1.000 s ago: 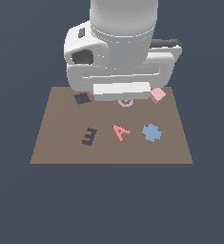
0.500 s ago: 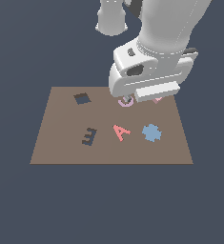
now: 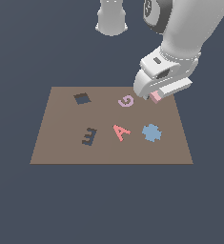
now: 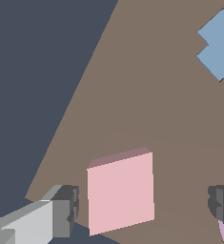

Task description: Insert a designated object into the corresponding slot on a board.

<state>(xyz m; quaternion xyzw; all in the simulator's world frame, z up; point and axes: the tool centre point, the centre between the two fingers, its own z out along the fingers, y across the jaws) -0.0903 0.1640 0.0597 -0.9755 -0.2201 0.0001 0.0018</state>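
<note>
The designated object, a pale-pink cube (image 3: 156, 98), lies near the brown board's (image 3: 61, 147) far corner on the exterior view's right, partly hidden by my hand. My gripper (image 3: 150, 96) hangs right over it. In the wrist view the cube (image 4: 120, 190) sits between my two fingers (image 4: 66, 209), and my gripper (image 4: 143, 206) is open with a gap on each side, narrower on one side than the other. The slot (image 3: 82, 98), a dark navy tilted square hole, is at the board's far corner on the exterior view's left, uncovered.
On the board are a lilac letter G (image 3: 126, 100), a salmon-red letter A (image 3: 121, 131), a blue cog shape (image 3: 152, 132) and a dark E-shaped hole (image 3: 89, 136). The cog (image 4: 220, 45) also shows in the wrist view. The arm's base (image 3: 112, 16) stands beyond the board.
The arm swung from the board's far middle toward the exterior view's right and came down over the cube. The slot, uncovered before, still shows in full. The cube has not visibly moved.
</note>
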